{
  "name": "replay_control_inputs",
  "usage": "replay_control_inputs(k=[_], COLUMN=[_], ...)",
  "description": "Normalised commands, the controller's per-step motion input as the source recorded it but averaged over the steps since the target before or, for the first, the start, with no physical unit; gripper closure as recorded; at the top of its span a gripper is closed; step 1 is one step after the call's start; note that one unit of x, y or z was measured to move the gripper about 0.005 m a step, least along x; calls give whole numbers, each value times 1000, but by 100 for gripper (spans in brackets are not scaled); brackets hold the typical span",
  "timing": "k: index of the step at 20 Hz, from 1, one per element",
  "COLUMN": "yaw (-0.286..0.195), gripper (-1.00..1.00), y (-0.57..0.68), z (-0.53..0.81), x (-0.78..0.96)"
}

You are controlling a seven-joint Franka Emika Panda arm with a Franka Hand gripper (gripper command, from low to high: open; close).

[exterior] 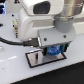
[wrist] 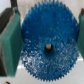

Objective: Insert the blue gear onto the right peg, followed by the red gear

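The blue gear (wrist: 47, 27) fills the wrist view, a wide toothed disc with a dark spot at its hub (wrist: 48, 47). I cannot tell whether that spot is the right peg or an empty hole. My gripper (wrist: 46, 45) is shut on the blue gear, with a teal pad (wrist: 10, 42) against each side of its rim. In the exterior view the gripper (exterior: 54, 51) holds the blue gear (exterior: 55, 49) low over the black-edged pale plate (exterior: 35, 60). The arm hides the right peg there. The red gear is out of view.
The arm's white body (exterior: 42, 22) blocks much of the exterior view. A black cable (exterior: 15, 42) loops at the exterior view's left. The plate lies on a white table (exterior: 15, 67).
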Motion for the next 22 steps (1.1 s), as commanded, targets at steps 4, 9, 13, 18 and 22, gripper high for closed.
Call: replay_control_inputs(k=[4,9,13,18,22], yaw=[0,0,0,0,0], gripper=[100,100,100,-100,-100], y=[44,22,26,137,178], z=[-33,-250,-133,79,253], x=[204,190,89,-4,-9])
